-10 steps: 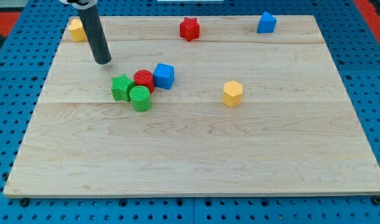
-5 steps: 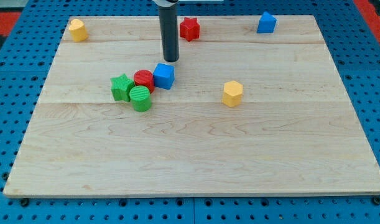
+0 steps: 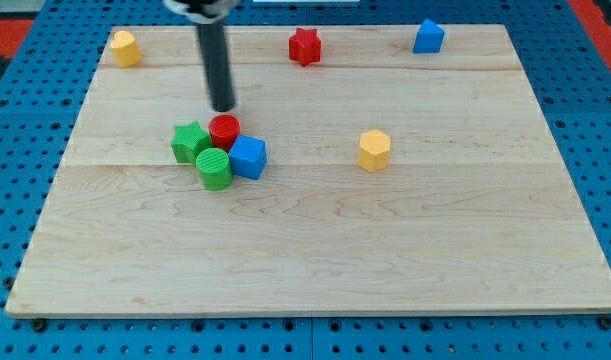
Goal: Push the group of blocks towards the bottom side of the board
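A tight group of blocks sits left of the board's middle: a green star block (image 3: pixel 190 142), a red cylinder (image 3: pixel 224 131), a green cylinder (image 3: pixel 214 168) and a blue cube (image 3: pixel 248 157), all touching. My tip (image 3: pixel 223 106) stands just above the red cylinder, on the group's top side, a small gap away from it. The dark rod rises from there to the view's top edge.
A yellow block (image 3: pixel 375 150) lies right of the group. A red star block (image 3: pixel 304 46) and a blue block (image 3: pixel 428 36) sit near the top edge, a yellow block (image 3: pixel 125 48) in the top left corner. The wooden board (image 3: pixel 315 260) lies on a blue pegboard.
My tip swept from the left to the right above the group, then back left. The blue cube has moved down and left, to the red cylinder's lower right; the group has shifted slightly down.
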### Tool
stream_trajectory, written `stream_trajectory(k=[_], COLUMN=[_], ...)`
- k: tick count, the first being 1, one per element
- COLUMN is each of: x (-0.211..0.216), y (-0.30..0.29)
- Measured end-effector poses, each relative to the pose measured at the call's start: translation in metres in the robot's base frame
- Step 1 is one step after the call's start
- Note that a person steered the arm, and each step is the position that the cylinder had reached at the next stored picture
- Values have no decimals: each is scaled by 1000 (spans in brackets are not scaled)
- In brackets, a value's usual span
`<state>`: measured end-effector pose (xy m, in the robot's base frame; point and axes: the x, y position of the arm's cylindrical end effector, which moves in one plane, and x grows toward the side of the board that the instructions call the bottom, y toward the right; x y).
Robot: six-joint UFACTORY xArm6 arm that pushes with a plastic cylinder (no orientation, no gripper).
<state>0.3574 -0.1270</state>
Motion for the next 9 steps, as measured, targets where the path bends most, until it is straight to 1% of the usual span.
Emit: stream_trajectory(k=[1,2,3,4,5,6,7,8,9], x=[54,54,16,13,62,68,62,30,9], y=[64,59,40,-55,-32,0,-30,-43,-36])
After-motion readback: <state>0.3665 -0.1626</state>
